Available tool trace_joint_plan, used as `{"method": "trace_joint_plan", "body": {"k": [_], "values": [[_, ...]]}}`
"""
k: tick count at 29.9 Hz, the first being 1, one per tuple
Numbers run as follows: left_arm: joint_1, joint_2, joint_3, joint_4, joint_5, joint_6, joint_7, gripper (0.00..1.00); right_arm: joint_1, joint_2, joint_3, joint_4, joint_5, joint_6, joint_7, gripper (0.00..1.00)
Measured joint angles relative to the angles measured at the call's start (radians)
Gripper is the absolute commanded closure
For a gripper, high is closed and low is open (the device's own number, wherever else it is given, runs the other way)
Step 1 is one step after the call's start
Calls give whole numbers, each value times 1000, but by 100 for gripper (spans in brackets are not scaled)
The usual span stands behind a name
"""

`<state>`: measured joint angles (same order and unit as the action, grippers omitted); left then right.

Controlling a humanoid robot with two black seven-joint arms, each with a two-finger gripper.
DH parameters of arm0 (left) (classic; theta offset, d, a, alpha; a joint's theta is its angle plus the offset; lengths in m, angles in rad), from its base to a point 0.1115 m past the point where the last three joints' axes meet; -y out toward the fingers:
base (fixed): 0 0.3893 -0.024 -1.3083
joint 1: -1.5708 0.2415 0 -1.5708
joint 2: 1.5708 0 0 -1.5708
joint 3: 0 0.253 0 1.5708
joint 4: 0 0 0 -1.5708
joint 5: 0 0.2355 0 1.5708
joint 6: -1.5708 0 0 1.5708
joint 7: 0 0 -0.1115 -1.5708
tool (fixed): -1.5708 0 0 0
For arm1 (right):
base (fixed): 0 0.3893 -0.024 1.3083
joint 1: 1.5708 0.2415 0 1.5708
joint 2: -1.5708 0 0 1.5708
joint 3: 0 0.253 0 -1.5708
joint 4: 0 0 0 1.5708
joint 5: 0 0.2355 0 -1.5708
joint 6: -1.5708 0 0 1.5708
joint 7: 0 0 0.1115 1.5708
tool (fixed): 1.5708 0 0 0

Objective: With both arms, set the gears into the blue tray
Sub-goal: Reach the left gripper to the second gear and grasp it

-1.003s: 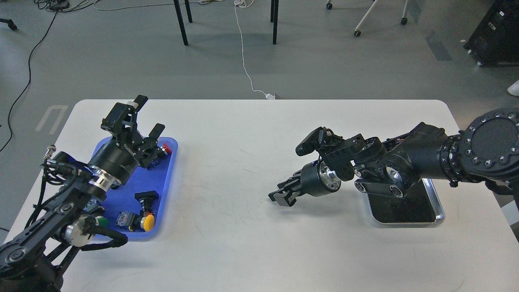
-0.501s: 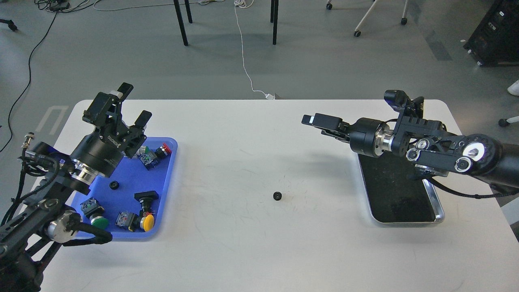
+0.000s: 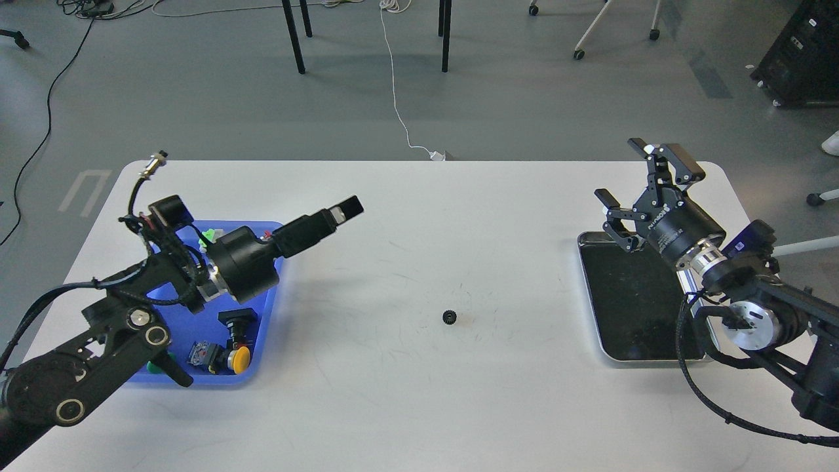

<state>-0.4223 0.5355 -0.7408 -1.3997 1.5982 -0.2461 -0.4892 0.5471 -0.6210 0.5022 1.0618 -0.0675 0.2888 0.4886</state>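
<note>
Head view: one gear [image 3: 449, 317] lies alone on white table [image 3: 419, 216], centre. Blue tray [image 3: 270, 288] at 9 o'clock holds push buttons [image 3: 231, 351]. Left gripper [image 3: 346, 209] above tray's right rim, finger state unclear. Right gripper [image 3: 645, 183], fingers spread, over metal tray [image 3: 629, 301] at 3 o'clock.

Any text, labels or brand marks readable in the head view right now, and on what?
White lettering on the right gripper body: too small and tilted to read.
Left gripper: no marking visible.
Blue tray, metal tray, gear, table: no text visible.
</note>
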Motion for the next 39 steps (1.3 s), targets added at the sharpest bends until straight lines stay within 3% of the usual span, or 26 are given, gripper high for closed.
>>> {"method": "trace_joint_plan", "body": {"k": [3, 7, 15, 23, 30, 39], "values": [[-135, -4, 159, 20, 242, 5, 0, 2, -52, -24, 19, -3, 21, 68, 0, 3], [-273, -68, 287, 94, 522, 9, 0, 2, -90, -34, 28, -2, 25, 86, 0, 3], [-481, -274, 530, 328, 584, 52, 0, 3, -113, -40, 43, 0, 25, 87, 0, 3], [-529, -390, 657, 473, 584, 66, 1, 11, -113, -43, 44, 1, 25, 87, 0, 3], [-530, -410, 696, 520, 584, 68, 1, 31, -113, -49, 43, 7, 24, 87, 0, 3], [-520, -425, 698, 572, 584, 71, 1, 32, -113, -50, 42, 24, 23, 87, 0, 3]]}}
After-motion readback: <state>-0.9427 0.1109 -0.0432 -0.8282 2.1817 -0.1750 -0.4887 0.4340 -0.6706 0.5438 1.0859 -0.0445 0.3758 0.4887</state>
